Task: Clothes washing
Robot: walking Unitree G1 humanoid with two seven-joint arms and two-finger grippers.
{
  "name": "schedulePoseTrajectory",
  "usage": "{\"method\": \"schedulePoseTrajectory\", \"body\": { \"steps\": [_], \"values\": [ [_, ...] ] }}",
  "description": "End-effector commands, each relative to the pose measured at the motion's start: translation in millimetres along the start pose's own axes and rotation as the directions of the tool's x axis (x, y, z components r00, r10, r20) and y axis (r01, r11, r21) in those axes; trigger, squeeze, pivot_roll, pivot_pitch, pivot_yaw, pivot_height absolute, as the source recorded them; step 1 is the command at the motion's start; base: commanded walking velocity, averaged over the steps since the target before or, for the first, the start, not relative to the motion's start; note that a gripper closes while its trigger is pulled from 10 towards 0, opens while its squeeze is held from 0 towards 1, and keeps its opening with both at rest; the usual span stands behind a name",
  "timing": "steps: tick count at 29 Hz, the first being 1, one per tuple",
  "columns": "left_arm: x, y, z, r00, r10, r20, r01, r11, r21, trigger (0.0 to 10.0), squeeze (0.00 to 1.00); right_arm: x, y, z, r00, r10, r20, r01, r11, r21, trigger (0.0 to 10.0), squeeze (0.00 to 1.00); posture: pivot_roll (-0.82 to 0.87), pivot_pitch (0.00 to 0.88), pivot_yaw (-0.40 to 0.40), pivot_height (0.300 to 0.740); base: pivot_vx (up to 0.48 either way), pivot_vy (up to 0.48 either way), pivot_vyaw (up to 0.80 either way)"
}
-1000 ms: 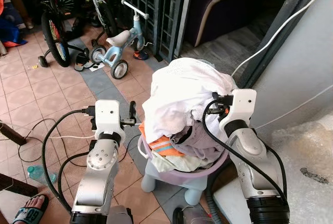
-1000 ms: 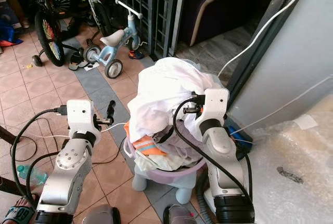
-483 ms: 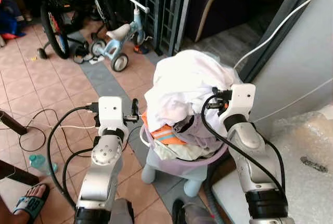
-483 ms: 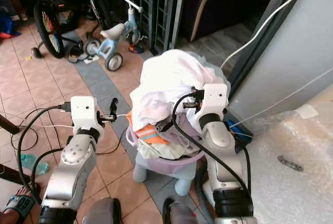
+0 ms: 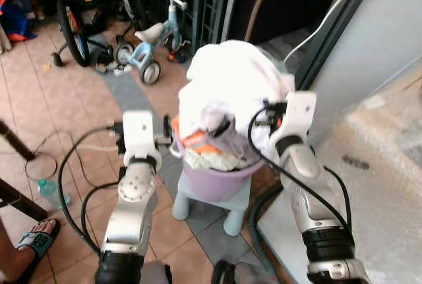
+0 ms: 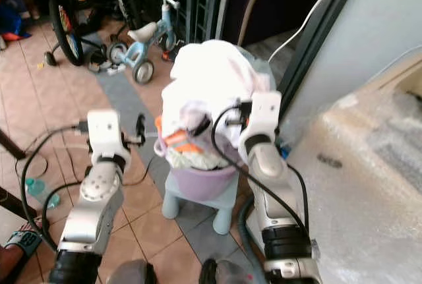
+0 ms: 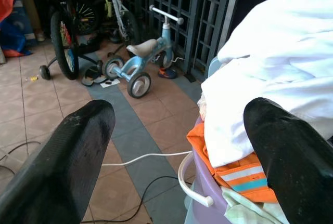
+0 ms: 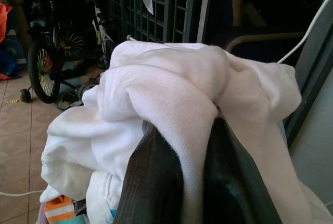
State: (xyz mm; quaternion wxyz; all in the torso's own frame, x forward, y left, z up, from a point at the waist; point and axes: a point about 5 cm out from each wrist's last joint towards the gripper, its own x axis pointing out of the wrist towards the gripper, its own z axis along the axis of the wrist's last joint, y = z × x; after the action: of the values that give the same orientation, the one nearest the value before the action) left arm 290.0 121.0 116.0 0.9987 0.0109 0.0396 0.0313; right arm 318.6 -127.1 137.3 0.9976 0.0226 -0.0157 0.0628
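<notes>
Compared with a second ago, the whole scene sits differently in the head views, so the camera has moved; the basket now appears further up, with more of the bubble-wrapped surface [image 6: 369, 165] showing to the right. Piled high in the purple laundry basket [image 5: 212, 177], which stands on a pale blue stool [image 5: 198, 206] on the tiled floor [image 5: 59, 106], is a heap of clothes topped by a big white garment [image 8: 171, 94]; an orange piece with grey and teal stripes [image 7: 234, 174] hangs over the basket's rim beneath it. At the right side of the heap, the right gripper [image 8: 182, 182] has its two black fingers closed on a fold of the white garment, the cloth pinched between them. Just left of the basket, the left gripper [image 7: 177, 146] hovers with its fingers spread wide and nothing between them, beside the basket's white handle [image 7: 192, 182]. Beyond the basket stand a small blue balance bike [image 5: 148, 40] and a larger bicycle [image 5: 69, 20] by a dark metal grille [image 7: 208, 11].
</notes>
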Motion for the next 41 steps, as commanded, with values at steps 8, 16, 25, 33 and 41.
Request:
{"method": "schedulePoseTrajectory", "body": {
  "steps": [8,16,25,33,41],
  "values": [
    [-8.6,10.4,-7.6,0.999,-0.046,0.013,0.047,0.998,-0.032,10.0,0.0,-13.9,-30.1,4.2,0.995,-0.08,0.055,0.087,0.986,-0.142,10.0,0.0,0.07,0.063,-0.048,0.74,0.0,0.0,0.0],
    [2.7,18.7,12.1,0.994,-0.05,0.1,0.057,0.996,-0.067,10.0,0.0,9.2,-57.2,26.9,0.957,-0.248,0.148,0.264,0.959,-0.106,10.0,0.0,0.06,0.034,-0.021,0.74,0.03,0.0,-0.78],
    [-1.8,8.3,13.0,0.99,-0.086,0.11,0.096,0.992,-0.087,10.0,0.0,26.2,-89.3,69.7,0.883,-0.379,0.277,0.418,0.903,-0.098,10.0,0.0,0.07,0.026,-0.025,0.74,0.303,0.0,-0.8],
    [-6.4,6.8,9.4,0.99,-0.096,0.104,0.107,0.989,-0.102,10.0,0.0,35.4,-124.4,110.8,0.801,-0.467,0.376,0.532,0.843,-0.086,10.0,0.0,0.08,0.032,-0.035,0.74,0.341,0.0,-0.8],
    [-3.6,5.2,8.3,0.993,-0.089,0.083,0.097,0.99,-0.099,10.0,0.0,38.7,-109.9,96.3,0.835,-0.428,0.345,0.481,0.873,-0.082,10.0,0.0,0.07,0.031,-0.033,0.74,0.102,0.0,-0.8]
  ]
}}
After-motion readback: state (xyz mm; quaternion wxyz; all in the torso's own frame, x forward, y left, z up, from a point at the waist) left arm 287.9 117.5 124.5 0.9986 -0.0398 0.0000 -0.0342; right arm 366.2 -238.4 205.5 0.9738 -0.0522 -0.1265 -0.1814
